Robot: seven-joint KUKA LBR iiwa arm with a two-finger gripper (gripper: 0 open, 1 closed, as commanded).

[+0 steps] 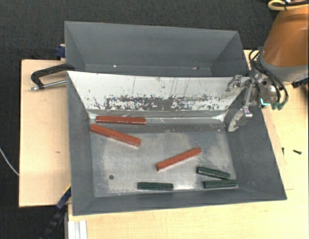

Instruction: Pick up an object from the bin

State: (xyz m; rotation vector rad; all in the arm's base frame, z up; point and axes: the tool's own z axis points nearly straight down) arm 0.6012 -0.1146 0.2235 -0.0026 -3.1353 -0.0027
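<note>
The pick has not begun, judging by how things lie. The gripper (240, 117) hangs at the bin's (254, 148) back-right corner, above the right wall's upper part and well apart from every piece on the floor. Whether its jaws are open or closed cannot be told, and nothing shows between them.

All the pieces rest on the floor. One red bar (115, 135) is near the back-left corner and another red bar (178, 159) is at mid-floor. Two green bars (213, 173) sit by the front-right corner, and a third green bar (155, 186) is along the front edge. The mid-floor red bar and the front-right pair lie nearest the gripper. Choosing a piece, descending, gripping and lifting all remain.
</note>
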